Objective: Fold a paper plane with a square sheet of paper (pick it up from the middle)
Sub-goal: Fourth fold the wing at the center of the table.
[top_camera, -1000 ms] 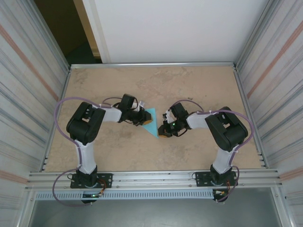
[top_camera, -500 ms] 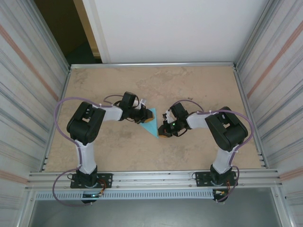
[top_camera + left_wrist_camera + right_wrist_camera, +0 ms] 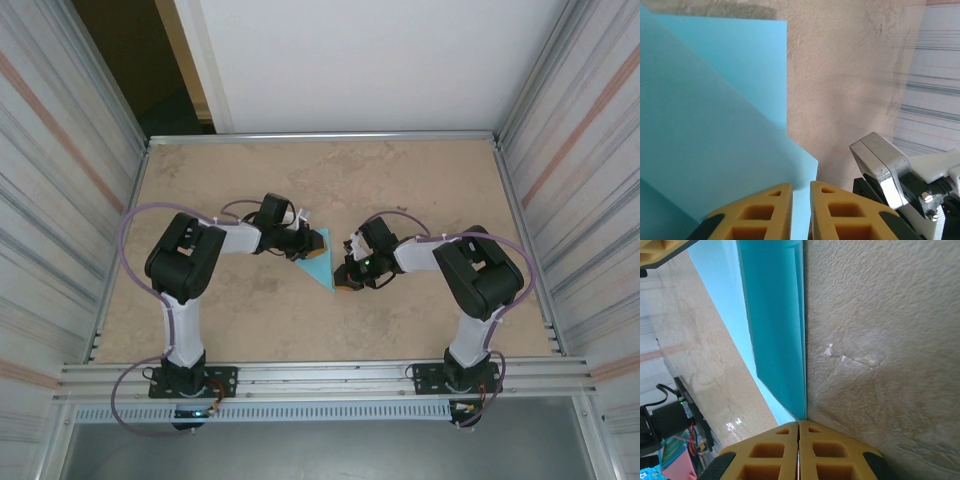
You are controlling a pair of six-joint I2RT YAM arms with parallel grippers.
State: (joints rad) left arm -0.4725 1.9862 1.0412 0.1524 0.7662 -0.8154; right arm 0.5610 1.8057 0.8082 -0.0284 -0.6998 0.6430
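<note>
Top external view: the square sheet of paper (image 3: 318, 262), folded into a blue triangle, lies on the table (image 3: 420, 190) at centre frame. The left gripper (image 3: 801, 186) is over it, fingers almost together; the right gripper (image 3: 799, 424) is pressed shut at its lower point. Early folds look made; the wings apparently remain.

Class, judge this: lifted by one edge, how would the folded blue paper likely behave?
The folded blue paper looks thin and flat, so probably light and floppy. Its overlapping layers likely stiffen it somewhat near the creases.
</note>
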